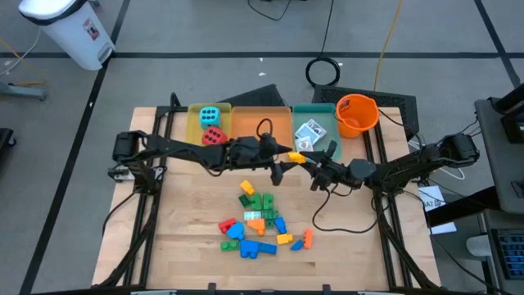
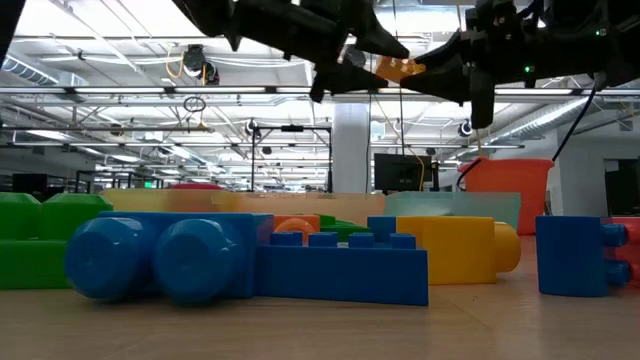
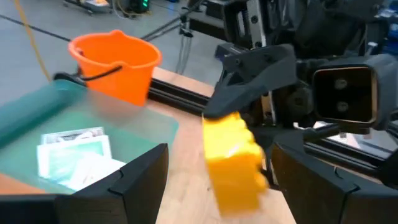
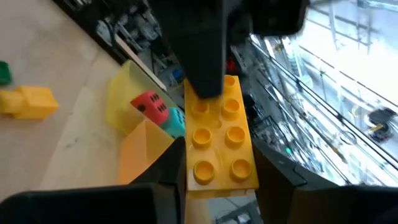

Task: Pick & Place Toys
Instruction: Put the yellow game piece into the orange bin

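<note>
A yellow studded brick (image 1: pixel 296 157) hangs in the air over the middle of the table, between my two grippers. My right gripper (image 1: pixel 315 170) is shut on it, reaching in from the table's right. My left gripper (image 1: pixel 280 168) is open and comes from the left. In the left wrist view its fingers (image 3: pixel 140 180) stand on either side of the brick's free end (image 3: pixel 233 165). Whether they touch it, I cannot tell. A cyan die (image 1: pixel 210 114) and a red die (image 1: pixel 214 136) lie in the yellow tray (image 1: pixel 195 123). Card packs (image 1: pixel 309 131) lie in the teal tray (image 1: pixel 327 111). My right gripper pinches the yellow brick's near end (image 4: pixel 217 177) between its two fingers, which lie along the brick. It comes roughly level from the table's right side. The brick sticks out past the fingertips toward the left gripper, lifted clear of the table, studs facing the wrist camera.
Several loose coloured bricks (image 1: pixel 258 223) lie in a cluster on the wooden table near its front middle. An orange tray (image 1: pixel 260 123) sits between the yellow and teal trays at the far edge. An orange bucket (image 1: pixel 357 115) stands at the far right.
</note>
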